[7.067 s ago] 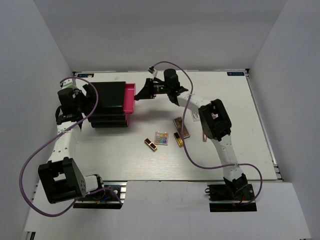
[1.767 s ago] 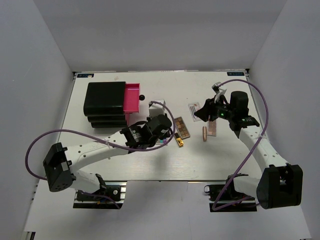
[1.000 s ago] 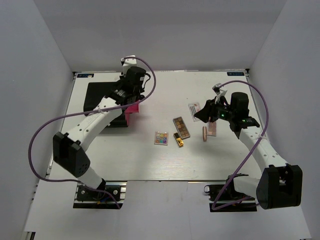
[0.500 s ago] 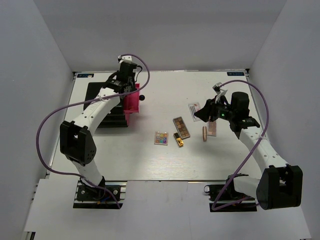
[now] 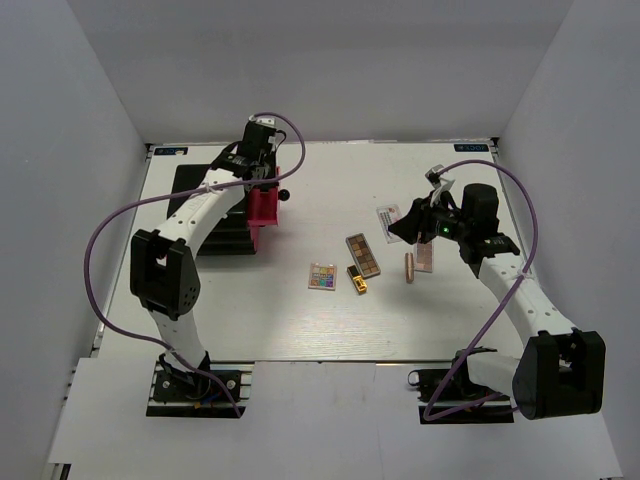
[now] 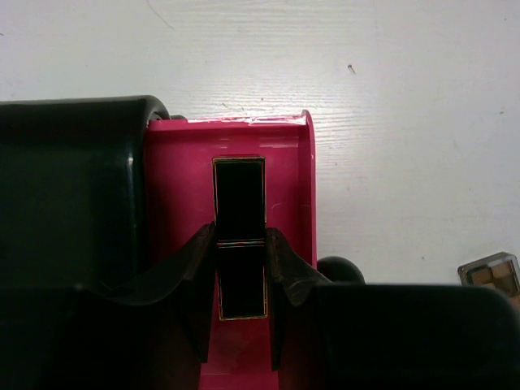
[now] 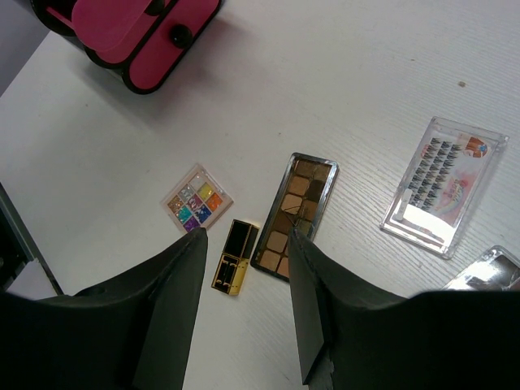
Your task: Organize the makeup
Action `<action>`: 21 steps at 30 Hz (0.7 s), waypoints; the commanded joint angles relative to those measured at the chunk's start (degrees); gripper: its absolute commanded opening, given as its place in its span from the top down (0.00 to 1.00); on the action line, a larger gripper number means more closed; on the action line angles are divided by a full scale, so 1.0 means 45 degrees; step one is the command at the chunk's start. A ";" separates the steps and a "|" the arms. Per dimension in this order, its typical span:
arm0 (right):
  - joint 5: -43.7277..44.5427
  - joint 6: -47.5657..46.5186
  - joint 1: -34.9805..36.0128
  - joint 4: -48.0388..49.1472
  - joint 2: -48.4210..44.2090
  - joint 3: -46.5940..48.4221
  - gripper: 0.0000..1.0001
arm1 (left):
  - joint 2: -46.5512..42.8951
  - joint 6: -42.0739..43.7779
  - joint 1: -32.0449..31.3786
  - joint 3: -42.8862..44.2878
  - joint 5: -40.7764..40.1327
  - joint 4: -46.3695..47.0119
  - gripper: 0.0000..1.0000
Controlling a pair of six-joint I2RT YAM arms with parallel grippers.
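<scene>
White wood-grain table (image 5: 300,330) carries everything. Its two back corners bear small blue labels, too small to read. At the back left stands the black box (image 5: 195,190) with its top pink drawer (image 6: 179,203) pulled out, and the round black knob (image 6: 340,268) of a lower drawer shows beneath it.

The left gripper (image 6: 241,236) reaches into that open drawer. Its jaws are narrowed onto the long sides of a dark lipstick (image 6: 240,187) with thin gold edging, which lies lengthwise inside the drawer. I cannot tell whether the lipstick touches the drawer floor.

The right gripper (image 7: 248,240) hangs above the right half of the table with its jaws parted and nothing between them. The loose makeup lies below it.

- The long brown eyeshadow palette (image 7: 294,213) lies open, showing its brown pans.
- To its right is the white packet (image 7: 443,191), a clear case with rows of lashes and a pink-and-red printed card whose writing is not legible.
- A corner of the pinkish flat case (image 7: 487,272) shows at the wrist view's edge.
- The rose-gold tube (image 5: 409,267) lies just beside that case.
- Left of the long palette sits the multicoloured square palette (image 7: 195,203).
- The gold-black lipstick (image 7: 231,262) lies between the two palettes, with a gold pattern on its base that I cannot read as lettering.
</scene>
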 commanded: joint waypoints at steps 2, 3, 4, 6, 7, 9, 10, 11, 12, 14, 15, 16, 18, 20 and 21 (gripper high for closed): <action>-0.0238 0.0086 -0.0032 0.0543 -0.0212 -0.0056 0.49 | -0.0265 0.0235 0.0064 0.0535 0.0399 -0.0153 0.69; -0.0238 0.0105 -0.0032 0.0543 -0.0212 -0.0075 0.49 | -0.0246 0.0215 0.0064 0.0554 0.0399 -0.0154 0.65; -0.0238 0.0086 -0.0070 0.0543 -0.0212 -0.0075 0.49 | -0.0246 0.0215 0.0064 0.0573 0.0341 -0.0173 0.56; -0.0238 0.0105 -0.0071 0.0543 -0.0231 -0.0075 0.49 | -0.0304 0.0137 0.0064 0.0710 0.0204 -0.0251 0.47; -0.0238 0.0105 -0.0051 0.0523 -0.0212 -0.0075 0.49 | -0.0304 0.0098 0.0064 0.0788 0.0184 -0.0309 0.42; -0.0238 0.0105 -0.0051 0.0523 -0.0212 -0.0056 0.49 | -0.0459 0.0059 0.0181 0.1061 0.0223 -0.0387 0.36; -0.0238 0.0105 -0.0071 0.0523 -0.0212 -0.0056 0.48 | -0.0499 0.0059 0.0181 0.1139 0.0262 -0.0427 0.35; -0.0257 0.0105 -0.0051 0.0523 -0.0231 -0.0075 0.48 | -0.0615 0.0020 0.0181 0.1372 0.0281 -0.0504 0.34; -0.0238 0.0105 -0.0071 0.0523 -0.0212 -0.0075 0.48 | -0.0713 0.0020 0.0181 0.1471 0.0262 -0.0563 0.34; -0.0238 0.0105 -0.0071 0.0523 -0.0212 -0.0056 0.48 | -0.0967 -0.0058 0.0181 0.1725 0.0301 -0.0622 0.38; -0.0238 0.0105 -0.0071 0.0523 -0.0231 -0.0075 0.48 | -0.1142 -0.0058 0.0181 0.1726 0.0533 -0.0545 0.41; -0.0257 0.0105 -0.0032 0.0543 -0.0212 -0.0095 0.48 | -0.1550 -0.0077 0.0181 0.1726 0.0748 -0.0486 0.46; -0.0277 0.0066 -0.0051 0.0543 -0.0212 -0.0076 0.49 | -0.2001 -0.0039 0.0044 0.1552 0.1933 -0.0116 0.70; -0.0296 0.0047 -0.0051 0.0543 -0.0153 -0.0114 0.51 | -0.2257 0.0059 -0.0151 0.1472 0.3145 0.0022 0.84; -0.0316 0.0027 -0.0051 0.0543 -0.0134 -0.0095 0.54 | -0.2219 0.0020 -0.0286 0.1279 0.5105 0.0022 0.91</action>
